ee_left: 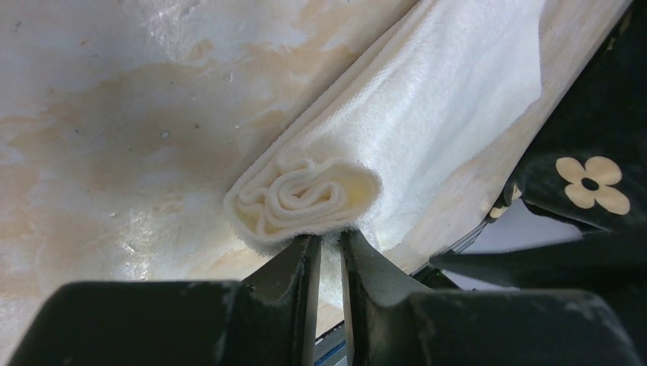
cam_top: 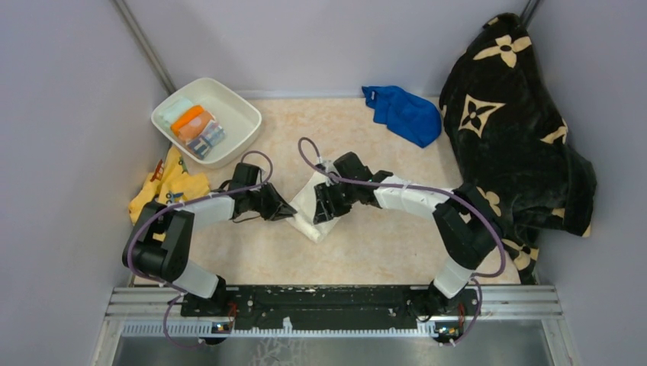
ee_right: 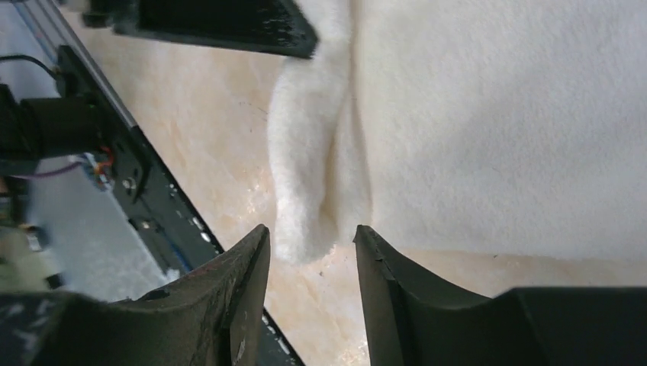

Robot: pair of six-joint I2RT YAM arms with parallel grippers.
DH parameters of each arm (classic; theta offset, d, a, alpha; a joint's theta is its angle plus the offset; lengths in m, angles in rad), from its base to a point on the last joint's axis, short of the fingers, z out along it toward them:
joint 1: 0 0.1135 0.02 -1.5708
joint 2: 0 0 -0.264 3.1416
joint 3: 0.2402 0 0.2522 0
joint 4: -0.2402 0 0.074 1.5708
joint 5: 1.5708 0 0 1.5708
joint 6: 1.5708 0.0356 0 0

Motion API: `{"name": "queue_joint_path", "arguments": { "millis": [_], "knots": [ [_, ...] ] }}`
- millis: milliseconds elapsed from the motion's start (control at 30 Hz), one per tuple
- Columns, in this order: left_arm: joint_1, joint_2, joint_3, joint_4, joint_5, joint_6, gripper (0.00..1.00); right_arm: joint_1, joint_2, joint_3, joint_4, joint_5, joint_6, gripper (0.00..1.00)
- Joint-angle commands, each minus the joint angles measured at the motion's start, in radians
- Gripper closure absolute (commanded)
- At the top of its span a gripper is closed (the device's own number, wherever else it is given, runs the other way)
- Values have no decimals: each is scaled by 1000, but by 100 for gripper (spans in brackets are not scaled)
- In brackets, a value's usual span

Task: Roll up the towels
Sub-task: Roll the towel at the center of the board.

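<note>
Left arm and right arm: black joints, white link shells, looping purple cables, black base rail at 6 o'clock, left gripper and right gripper with matte black wedge fingers.

Looks like a robotics lab test cell. Boxed in by plain grey walls at 9, 12 and 3 o'clock around a marbled beige tabletop. At 6 o'clock, bolted to a slotted metal rail: left arm and right arm, trailing purple cables.
</note>
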Motion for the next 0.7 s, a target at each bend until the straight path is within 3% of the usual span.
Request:
{"name": "queue_joint_path", "arguments": {
  "millis": [0, 167, 433, 600, 667],
  "knots": [
    [-5, 43, -11, -56, -80, 9, 78, 163, -123, 57, -56, 350, -203, 54],
    [-6, 46, -13, -56, -79, 7, 77, 322, -114, 77, -27, 598, -268, 51],
    [-5, 39, -23, -59, -80, 10, 77, 403, 24, 105, -10, 703, -301, 47],
    [-5, 31, -29, -60, -81, 10, 75, 401, 52, 92, -7, 720, -303, 60],
    [-5, 25, -31, -62, -83, 11, 74, 369, 47, 85, -4, 641, -296, 67]
  ]
}}
